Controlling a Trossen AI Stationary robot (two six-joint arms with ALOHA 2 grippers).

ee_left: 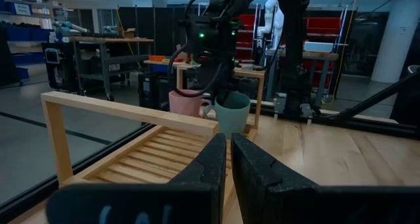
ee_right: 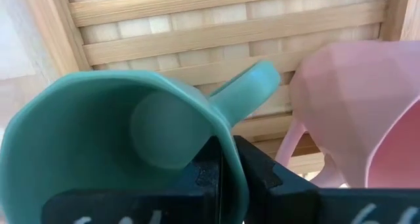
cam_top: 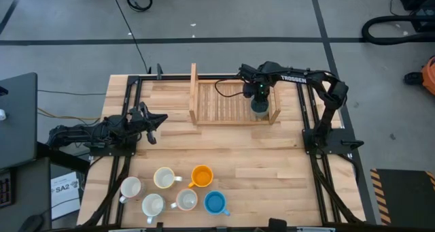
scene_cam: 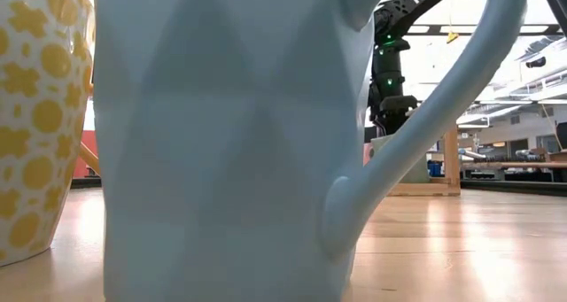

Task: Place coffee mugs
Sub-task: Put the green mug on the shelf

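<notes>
Right gripper (ee_right: 222,178): clamped on the rim of the teal mug (ee_right: 125,138), one finger inside the wall, one outside; you had it over the right end of the wooden rack (cam_top: 231,103)
Teal mug: sat at the rack's right end, touching or just beside the pink mug (ee_right: 354,106); I couldn't tell if its base was down on the slats
Left gripper (ee_left: 226,165): fingers together, holding nothing, parked at the table's left side and facing the rack
Remaining mugs: six at the near edge – orange mug (cam_top: 202,175), blue mug (cam_top: 215,203), four white mugs (cam_top: 164,177) in a loose cluster, all upright
Handling: mugs looked rigid, glazed, probably slick and chip-prone; light enough for a rim pinch
Grip advice: you'd want the rim wall close beside the handle, as on the teal one; handle loops looked too small to grab
Risk: pink mug was tight against the teal one, so opening wide could nudge it
</notes>
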